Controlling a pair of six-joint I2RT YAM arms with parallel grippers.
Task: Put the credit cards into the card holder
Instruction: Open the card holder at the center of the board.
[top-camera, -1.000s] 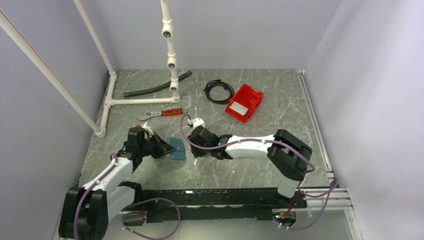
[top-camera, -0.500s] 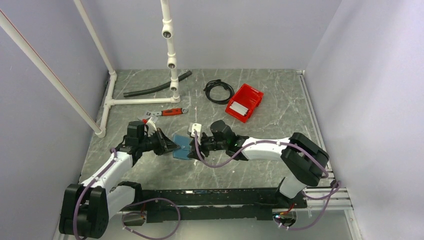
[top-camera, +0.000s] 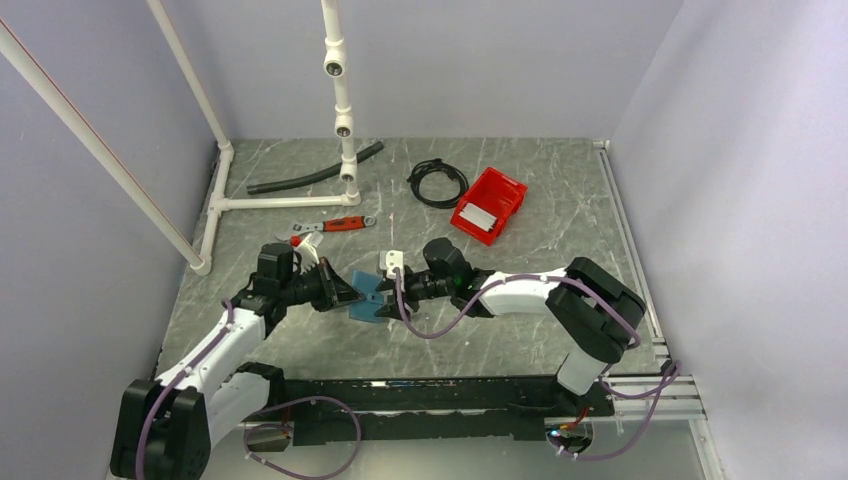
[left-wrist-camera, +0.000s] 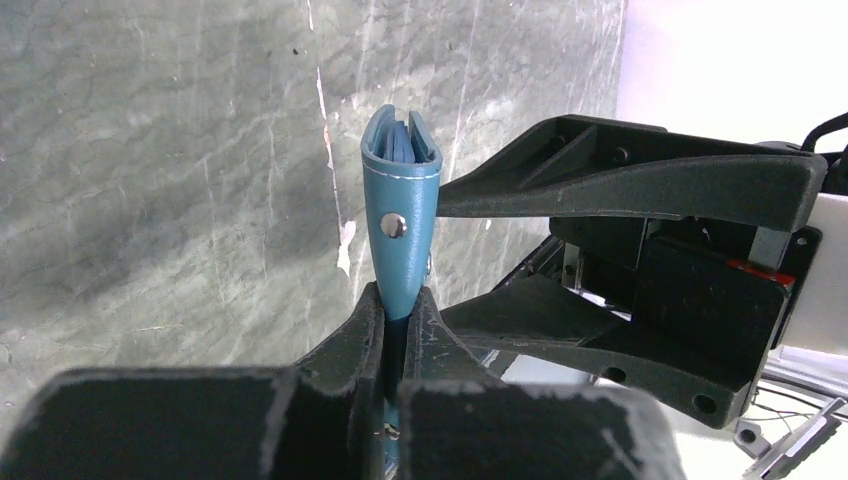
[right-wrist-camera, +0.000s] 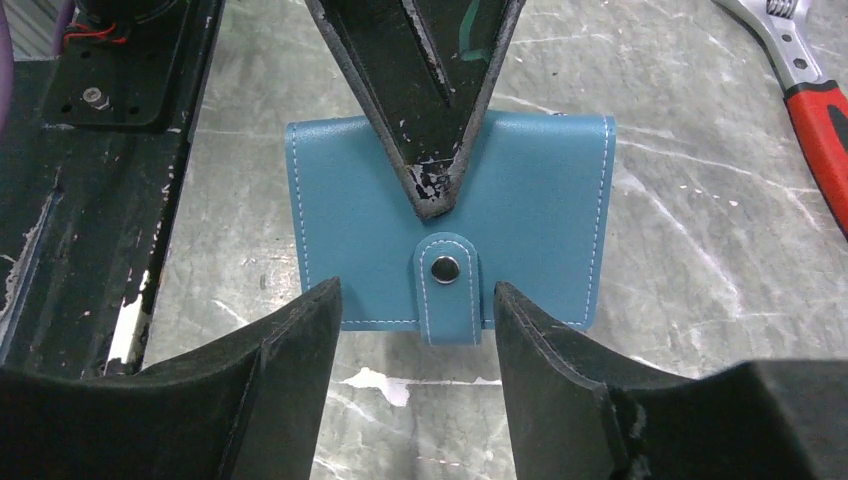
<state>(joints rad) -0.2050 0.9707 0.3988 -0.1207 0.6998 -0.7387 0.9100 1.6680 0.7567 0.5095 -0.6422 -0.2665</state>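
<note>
Card holder (top-camera: 364, 298) of smooth blue leather-like material, with pale stitching along its edges and a rounded strap (right-wrist-camera: 448, 300) shut by a metal snap stud, hangs clamped in the left gripper (top-camera: 352, 293) over the middle of the desk (top-camera: 520, 330), nearer the near edge than the far one. In the left wrist view the holder (left-wrist-camera: 402, 230) stands edge-on, its layers bulging apart at the far end, and the scuffed black fingers (left-wrist-camera: 360, 330) of the left gripper (left-wrist-camera: 395, 310) pinch its near end tight. Whether it touches the desk I cannot tell.

Facing the holder's flat side (right-wrist-camera: 540, 230), the right gripper (right-wrist-camera: 412, 290) has its jaws spread wide, one matte black finger on each side of the strap, holding nothing. From the left wrist the same gripper (left-wrist-camera: 447, 260) reaches in from the right with its tips just beside the holder.

A white card (top-camera: 479, 218) lies in the red bin (top-camera: 503, 190) of open plastic, towards the far right corner. Near the far edge are a coiled black cable (top-camera: 437, 183), a black hose (top-camera: 315, 170) and a white pipe frame (top-camera: 345, 130); a red-handled wrench (top-camera: 330, 225) lies just beyond the left gripper. The desk is grey marbled stone pattern, with a broad stretch showing between the two arms
</note>
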